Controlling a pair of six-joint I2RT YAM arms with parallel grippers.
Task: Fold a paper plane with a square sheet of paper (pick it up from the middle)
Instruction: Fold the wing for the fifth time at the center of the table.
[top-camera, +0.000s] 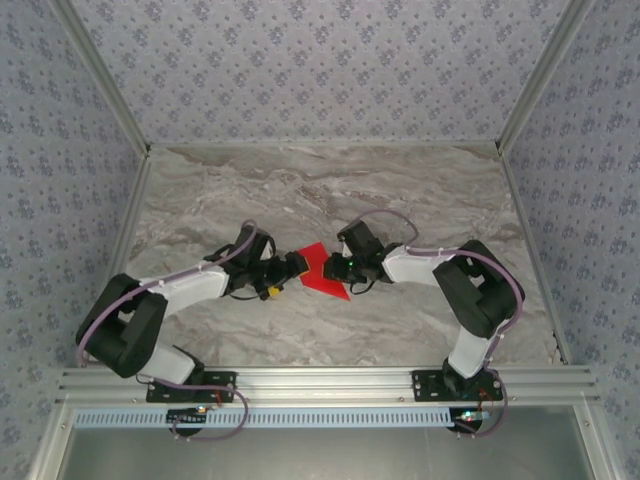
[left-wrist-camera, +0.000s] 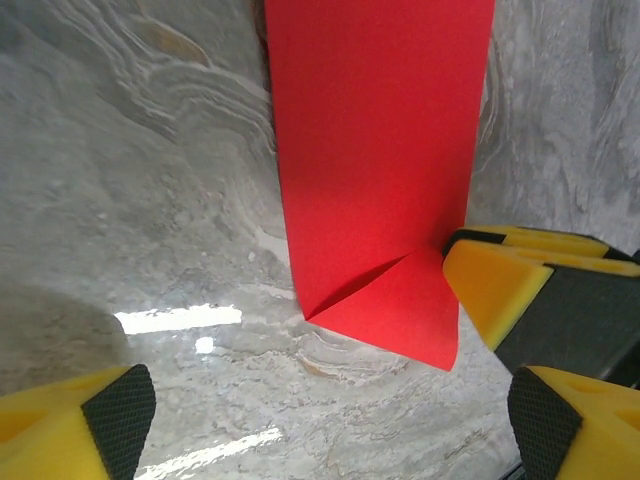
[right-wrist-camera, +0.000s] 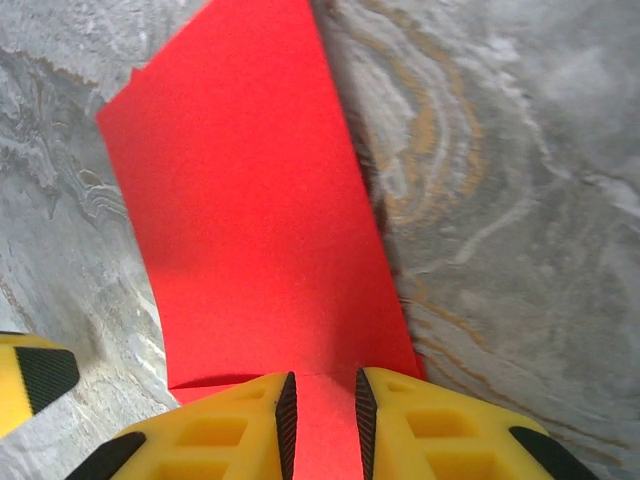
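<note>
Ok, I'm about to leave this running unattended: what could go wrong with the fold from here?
The right gripper pinches the red paper only at one edge, so it could swivel or slip. The open left gripper has a finger close to the folded corner; closing there may crumple it. The two grippers sit close together and could bump.

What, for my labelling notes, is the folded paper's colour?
The paper is plain bright red; right wrist view.
</note>
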